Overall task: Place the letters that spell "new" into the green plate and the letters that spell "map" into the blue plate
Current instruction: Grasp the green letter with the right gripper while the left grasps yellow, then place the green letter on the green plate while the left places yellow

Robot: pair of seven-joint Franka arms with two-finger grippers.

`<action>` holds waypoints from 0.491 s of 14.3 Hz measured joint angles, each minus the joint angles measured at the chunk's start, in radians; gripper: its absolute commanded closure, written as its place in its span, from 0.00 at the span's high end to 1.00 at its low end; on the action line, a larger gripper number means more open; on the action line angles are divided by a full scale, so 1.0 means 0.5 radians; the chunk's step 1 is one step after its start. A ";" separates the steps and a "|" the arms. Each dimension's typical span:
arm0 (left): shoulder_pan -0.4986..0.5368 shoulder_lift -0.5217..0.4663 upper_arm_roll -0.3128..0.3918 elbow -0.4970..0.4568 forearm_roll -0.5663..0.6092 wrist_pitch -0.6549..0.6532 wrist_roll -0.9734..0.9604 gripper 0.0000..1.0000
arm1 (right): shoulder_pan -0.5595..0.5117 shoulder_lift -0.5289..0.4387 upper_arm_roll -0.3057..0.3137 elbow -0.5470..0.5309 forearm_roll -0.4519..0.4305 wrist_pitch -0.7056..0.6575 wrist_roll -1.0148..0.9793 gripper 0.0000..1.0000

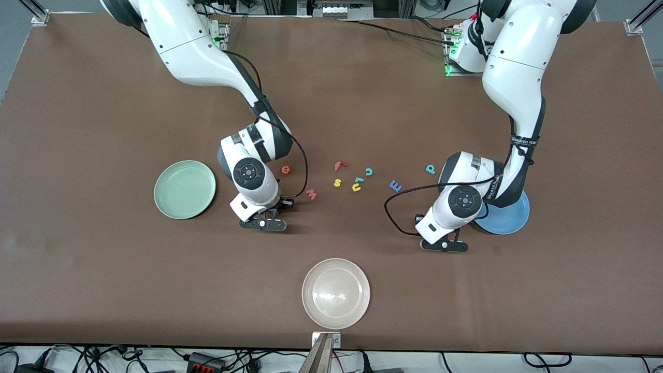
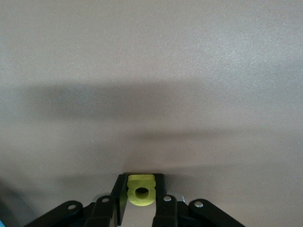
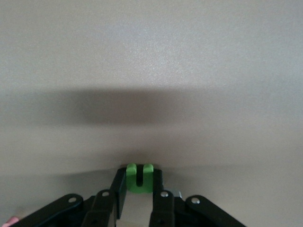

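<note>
My right gripper [image 1: 262,224] is low at the table between the green plate [image 1: 185,189] and the red-pink "w" [image 1: 311,194], shut on the green "n" [image 3: 140,188]. Beside the blue plate [image 1: 513,217], which the left arm partly hides, my left gripper [image 1: 444,245] is also low. It is shut on a yellow round-bowled letter [image 2: 141,202]. The orange "e" [image 1: 285,169], the blue "m" [image 1: 395,185] and the teal stemmed letter [image 1: 430,169] lie loose on the table. Both plates show nothing inside.
A red "f" [image 1: 339,166], a yellow "s" [image 1: 337,182], a yellow "u" [image 1: 357,185] and a teal "c" [image 1: 369,171] lie mid-table between the arms. A whitish-beige plate [image 1: 335,293] sits nearer the front camera.
</note>
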 measured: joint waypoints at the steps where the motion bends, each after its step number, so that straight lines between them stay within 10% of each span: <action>1: 0.000 0.000 0.000 0.000 0.000 0.000 0.000 0.08 | 0.000 0.000 0.000 0.001 0.000 0.000 0.000 0.13; 7: 0.049 -0.022 0.005 0.051 0.003 -0.084 0.001 0.04 | -0.074 -0.123 -0.065 0.068 0.000 -0.320 -0.191 0.12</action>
